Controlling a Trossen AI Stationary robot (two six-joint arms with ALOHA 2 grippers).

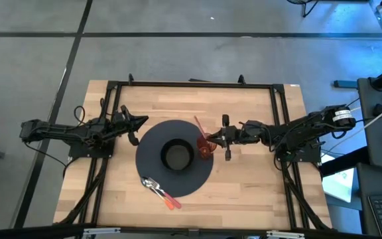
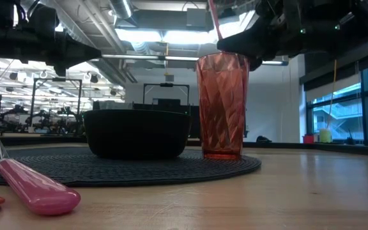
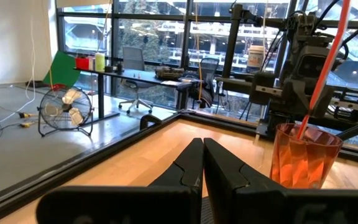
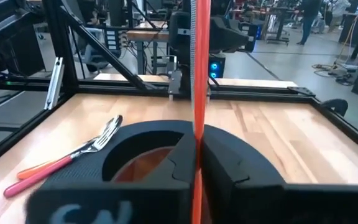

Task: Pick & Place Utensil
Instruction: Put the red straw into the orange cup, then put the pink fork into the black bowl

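A red faceted cup (image 2: 222, 105) stands on the dark round mat (image 1: 151, 143), just right of the black bowl (image 1: 176, 155). A thin red straw (image 3: 325, 68) stands tilted with its lower end inside the cup. My right gripper (image 4: 196, 146) reaches in level from the table's right, just above the cup's rim, and is shut on the straw. My left gripper (image 3: 202, 162) is shut on nothing and hovers over the mat's far left edge (image 1: 140, 122). My right gripper pinches the straw (image 4: 200, 118) between its two fingers, just above the cup's rim. The fingers come level from the table's right side and lie across the straw. The straw stands steeply, leaning a little, its lower end down in the red cup (image 3: 304, 158).
A fork with a pink handle (image 4: 73, 158) and an orange-handled utensil (image 1: 171, 202) lie at the mat's near edge. Black frame rails (image 1: 197, 83) run around the tabletop. Bare wood lies to the near right of the mat.
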